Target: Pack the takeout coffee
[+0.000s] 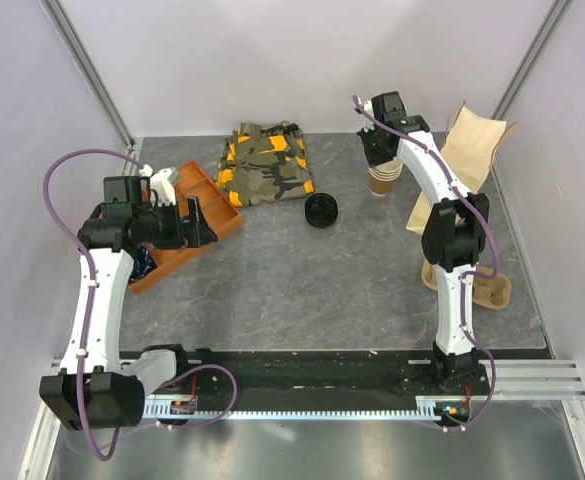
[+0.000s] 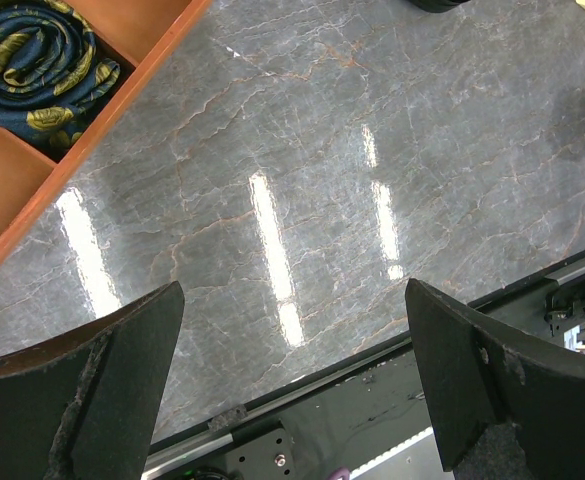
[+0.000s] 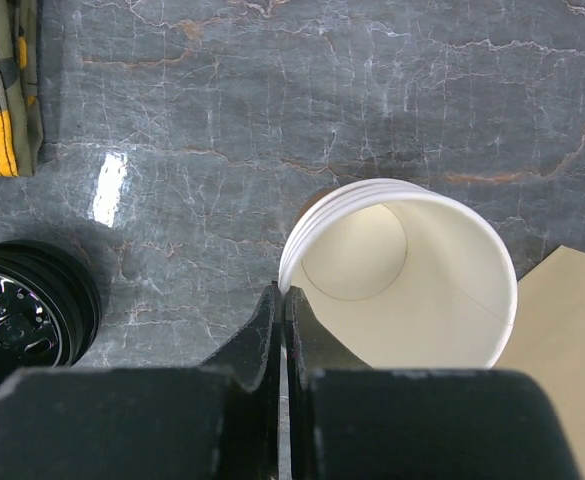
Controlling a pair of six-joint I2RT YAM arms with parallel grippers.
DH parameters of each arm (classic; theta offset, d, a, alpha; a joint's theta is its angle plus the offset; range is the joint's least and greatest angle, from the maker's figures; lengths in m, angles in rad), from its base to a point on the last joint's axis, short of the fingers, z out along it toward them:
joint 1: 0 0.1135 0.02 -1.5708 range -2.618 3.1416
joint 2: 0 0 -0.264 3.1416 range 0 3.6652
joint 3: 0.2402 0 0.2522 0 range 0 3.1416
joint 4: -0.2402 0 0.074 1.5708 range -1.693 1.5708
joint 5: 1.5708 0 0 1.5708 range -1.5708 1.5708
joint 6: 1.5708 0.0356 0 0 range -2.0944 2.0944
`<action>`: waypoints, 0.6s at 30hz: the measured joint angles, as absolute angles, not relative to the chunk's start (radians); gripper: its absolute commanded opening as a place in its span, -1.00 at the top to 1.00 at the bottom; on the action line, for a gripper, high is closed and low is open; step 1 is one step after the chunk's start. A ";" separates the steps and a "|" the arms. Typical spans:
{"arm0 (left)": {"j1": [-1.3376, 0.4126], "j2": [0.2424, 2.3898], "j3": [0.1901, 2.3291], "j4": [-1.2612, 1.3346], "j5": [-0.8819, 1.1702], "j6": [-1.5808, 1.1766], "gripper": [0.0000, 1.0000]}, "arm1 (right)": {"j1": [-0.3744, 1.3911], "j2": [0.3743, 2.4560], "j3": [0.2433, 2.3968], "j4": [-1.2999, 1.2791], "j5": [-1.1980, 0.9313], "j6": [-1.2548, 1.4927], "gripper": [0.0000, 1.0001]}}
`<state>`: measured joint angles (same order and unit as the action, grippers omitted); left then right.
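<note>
My table (image 1: 302, 290), a grey slab veined like marble, is enclosed on three sides by plain white panels: a back wall (image 1: 302, 60), a left wall (image 1: 17, 150) and a right wall (image 1: 577, 170). Slanting aluminium posts rise at the table's far left corner (image 1: 92, 70) and far right corner (image 1: 532, 60), while an aluminium rail (image 1: 557, 378) runs along its near edge above a brushed metal sheet (image 1: 302, 455). Seen from my left wrist, three bright streaks (image 2: 272, 250) of reflected light lie on the polished surface towards the near edge.
</note>
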<state>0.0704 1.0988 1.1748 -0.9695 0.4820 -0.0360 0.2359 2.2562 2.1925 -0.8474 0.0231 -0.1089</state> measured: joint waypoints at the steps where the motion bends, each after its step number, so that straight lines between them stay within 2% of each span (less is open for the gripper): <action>1: 0.070 1.099 1.175 -0.970 0.482 -0.036 -1.00 | 0.236 2.256 2.193 -0.847 0.023 -0.110 1.00; 7: 0.070 1.101 1.175 -0.969 0.483 -0.036 -0.99 | 0.235 2.251 2.193 -0.862 0.023 -0.123 0.94; 10: 0.070 1.101 1.175 -0.969 0.483 -0.036 -0.99 | 0.235 2.244 2.193 -0.879 0.022 -0.124 0.82; 18: 0.070 1.102 1.175 -0.966 0.486 -0.036 -1.00 | 0.235 2.228 2.193 -0.899 0.015 -0.127 0.81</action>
<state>0.0704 1.1015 1.1748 -0.9661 0.4862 -0.0360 0.2352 2.2284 2.1925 -0.8993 0.0154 -0.1272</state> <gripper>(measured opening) 0.994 0.087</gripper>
